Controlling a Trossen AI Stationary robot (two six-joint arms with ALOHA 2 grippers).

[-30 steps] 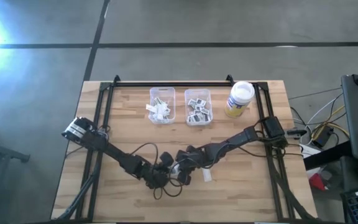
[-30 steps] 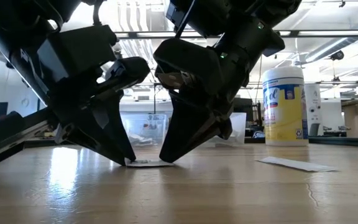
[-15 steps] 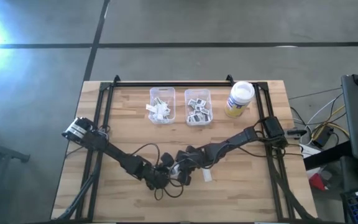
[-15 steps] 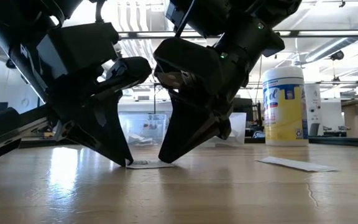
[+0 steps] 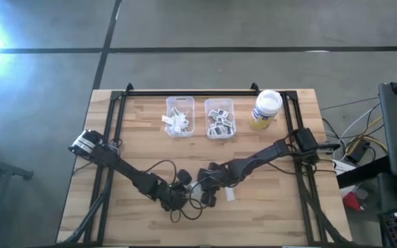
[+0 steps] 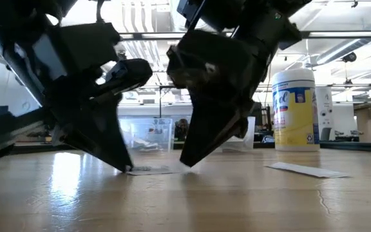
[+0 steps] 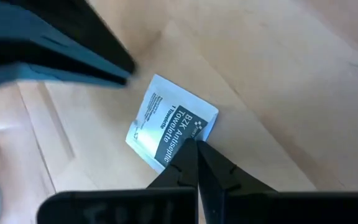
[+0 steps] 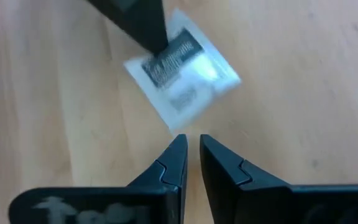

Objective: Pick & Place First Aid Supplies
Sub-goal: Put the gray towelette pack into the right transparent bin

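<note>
Left fingers (image 7: 194, 149) are closing fully on one corner of the square packet (image 7: 169, 127), which is lying flat on the tabletop (image 5: 143, 148) a little in front of the middle, midway across. In the left wrist view the tips are meeting right at the packet's edge; can't confirm the paper is actually between them rather than just pressed under them.

Right fingers (image 8: 191, 146) are sitting just beside the same packet, parted by a narrow slit, holding nothing. In the low view the right tips are hovering slightly clear of the wood.

Handling read on the packet:
- Flat paper sachet, almost no weight, so inertia isn't an issue.
- Thin and floppy; it's going to bend or droop when lifted by one corner.
- No height to bite from above; it's lying flush, so tips have to scrape under or pinch a raised edge.
- Glossy face likely means it's sliding on the wood rather than lifting.
- Best hold: the sealed border, not the middle.

A long strip (image 6: 308, 169) is lying loose to the right, well apart. Two bins (image 5: 180, 116) at the back are already holding sorted packets, with a jar (image 5: 265, 109) beside them.
</note>
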